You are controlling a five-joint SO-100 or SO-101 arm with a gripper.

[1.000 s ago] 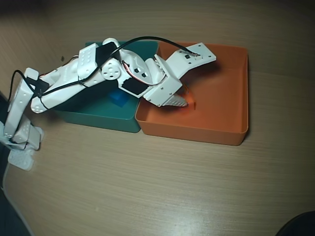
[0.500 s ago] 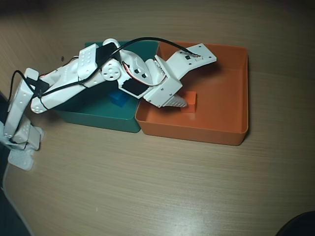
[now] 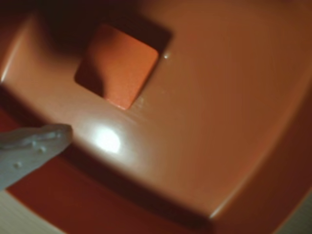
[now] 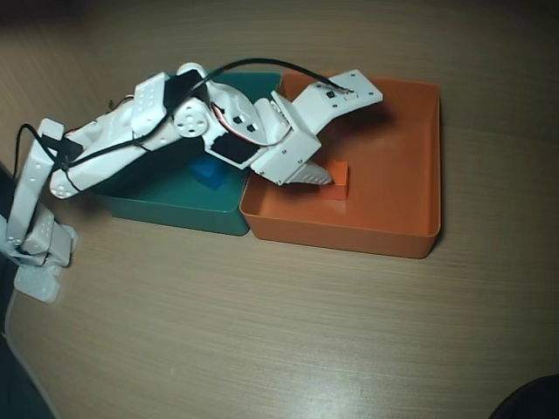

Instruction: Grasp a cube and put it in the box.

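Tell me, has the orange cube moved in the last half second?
No. The cube lies at the same spot on the orange box floor, beside the hand.

1. Overhead view: gripper (image 4: 321, 177) fingertips were hidden under the white wrist housing; jaw state indeterminate.
2. Cube (image 4: 338, 182) was partly covered by the gripper.
3. Wrist view: one blurred finger (image 3: 30, 148) was cut by the left edge.
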